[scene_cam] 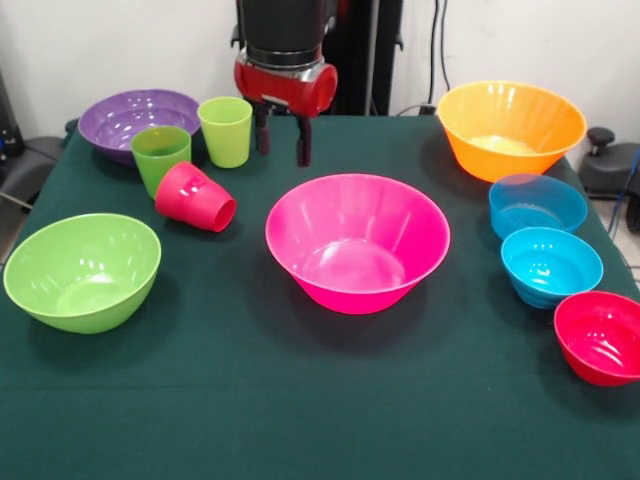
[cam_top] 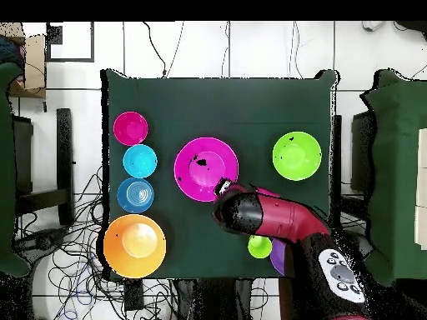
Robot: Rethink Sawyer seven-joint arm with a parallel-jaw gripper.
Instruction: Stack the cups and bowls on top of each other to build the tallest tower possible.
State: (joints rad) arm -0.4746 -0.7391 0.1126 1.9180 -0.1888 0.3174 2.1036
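My gripper [scene_cam: 283,142] hangs open and empty above the table's far side, just behind the large pink bowl [scene_cam: 357,240] and right of the lime-green cup [scene_cam: 226,130]. The green cup [scene_cam: 160,157] stands upright in front of the shallow purple bowl [scene_cam: 135,118]. The red cup [scene_cam: 196,197] lies on its side next to the green cup. The large lime-green bowl [scene_cam: 82,270] sits front left and the orange bowl [scene_cam: 511,125] far right. The translucent blue bowl [scene_cam: 537,205], turquoise bowl [scene_cam: 551,265] and small red bowl [scene_cam: 602,337] line the right side. Nothing is stacked.
In the overhead view my arm [cam_top: 271,218] covers most of the cups and the purple bowl; the pink bowl [cam_top: 205,169] lies just beyond its end. The green tablecloth [scene_cam: 250,400] is bare at the front. Cables lie on the floor [cam_top: 75,275] round the table.
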